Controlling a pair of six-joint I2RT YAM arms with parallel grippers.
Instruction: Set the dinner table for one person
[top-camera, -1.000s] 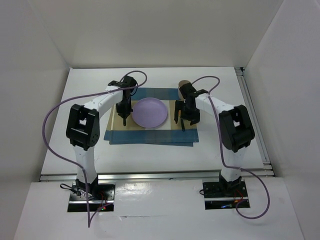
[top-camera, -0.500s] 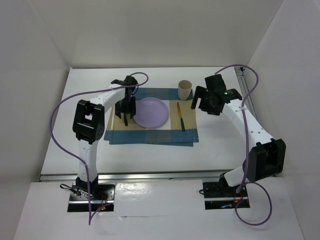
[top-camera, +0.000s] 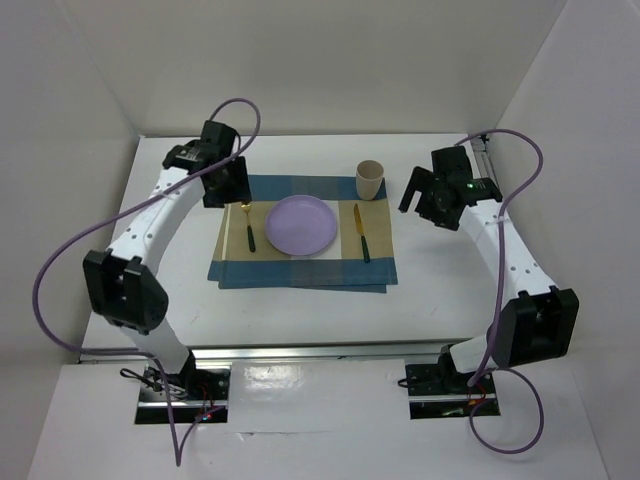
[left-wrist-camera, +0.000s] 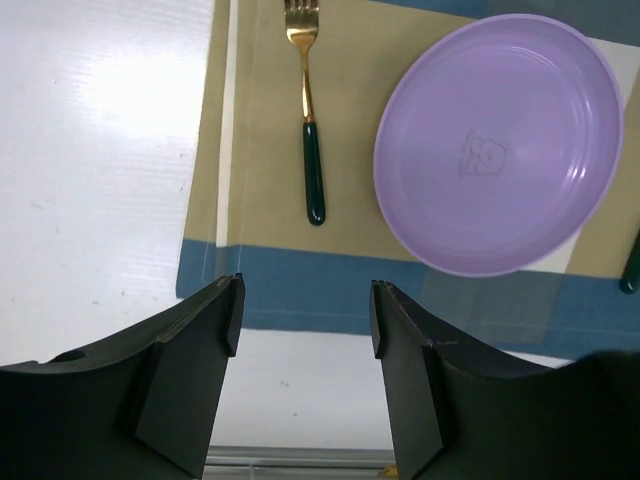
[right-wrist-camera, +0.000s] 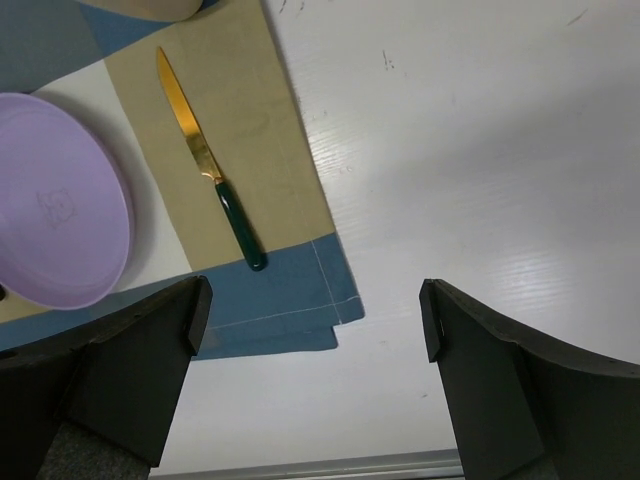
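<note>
White enclosure walls close in on three sides of the dinner table (top-camera: 300, 310), a large plain white top with silver rails along its near and right edges, which fills the floor of the scene. A blue-and-tan checked cloth placemat (top-camera: 300, 272) lies square at the middle of the table, nearer the far edge than the near one. At the placemat's centre sits a round lilac plastic plate (top-camera: 300, 225). A small tan cup (top-camera: 370, 180) stands upright at the placemat's far right corner. Along the right edge lies a gold-bladed knife with a dark green handle (top-camera: 361, 235), and along the left edge a matching gold fork (top-camera: 248, 228), tines toward the far edge.

Both claws are raised and hold nothing. The left gripper (left-wrist-camera: 306, 300) hangs above the placemat's left side with its jaws apart; the right gripper (right-wrist-camera: 315, 300) hangs over bare table off the placemat's right edge, jaws spread wide.

By my reading the setting looks complete, so the risk lies in the retreat. A low finger could snag the cloth and drag everything askew, and the right arm or its purple cable (top-camera: 520, 150) could tip the nearby cup.
</note>
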